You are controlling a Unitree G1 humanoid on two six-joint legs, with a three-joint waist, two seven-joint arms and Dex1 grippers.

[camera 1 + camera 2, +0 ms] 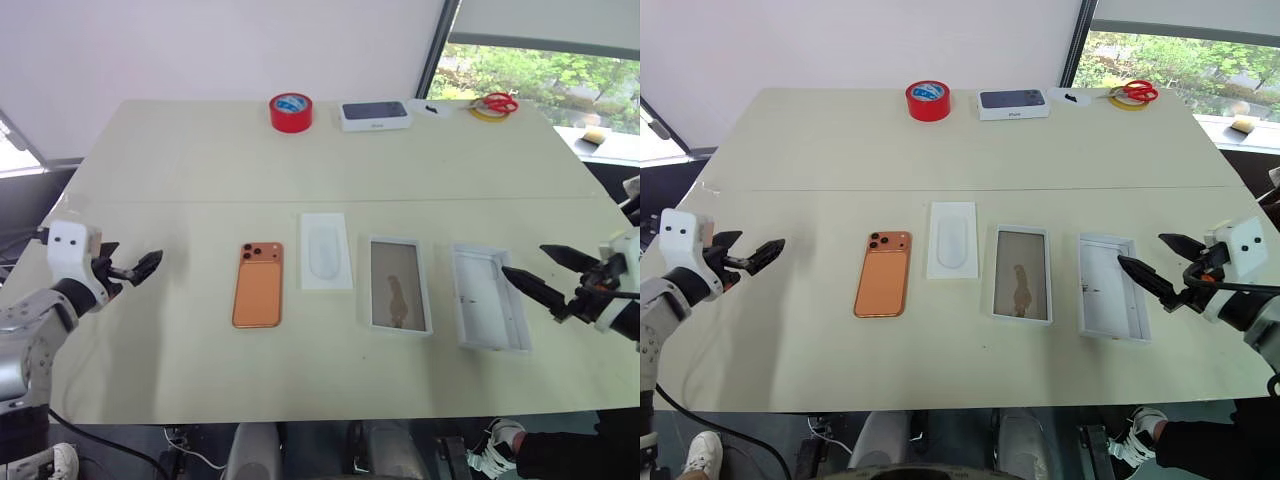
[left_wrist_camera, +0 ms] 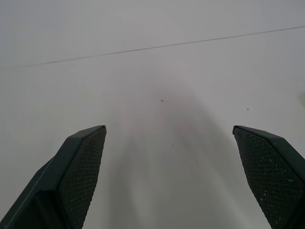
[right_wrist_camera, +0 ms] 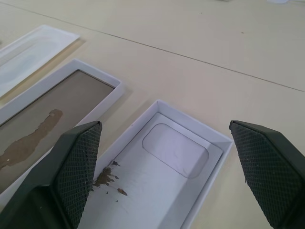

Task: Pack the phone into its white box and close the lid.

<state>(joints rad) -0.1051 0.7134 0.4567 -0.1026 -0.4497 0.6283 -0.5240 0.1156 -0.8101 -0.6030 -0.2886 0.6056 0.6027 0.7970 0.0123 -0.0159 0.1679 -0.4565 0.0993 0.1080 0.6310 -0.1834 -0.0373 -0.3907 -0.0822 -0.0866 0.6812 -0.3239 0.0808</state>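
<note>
Phone (image 1: 258, 285) lies face-down left of white box (image 1: 398, 284), lid (image 1: 489, 298)

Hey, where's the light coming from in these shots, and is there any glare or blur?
Left eye view: daylight enters from the window at far right. Right eye view: the white box has a grey floor with a brownish patch. Left wrist view: hazy bare table, soft shadow between the fingers. Right wrist view: the lid looks sharp.

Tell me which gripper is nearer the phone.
Left. The left gripper hovers open over bare table beside the phone; the right gripper is open at the far end of the row, over the lid.
</note>
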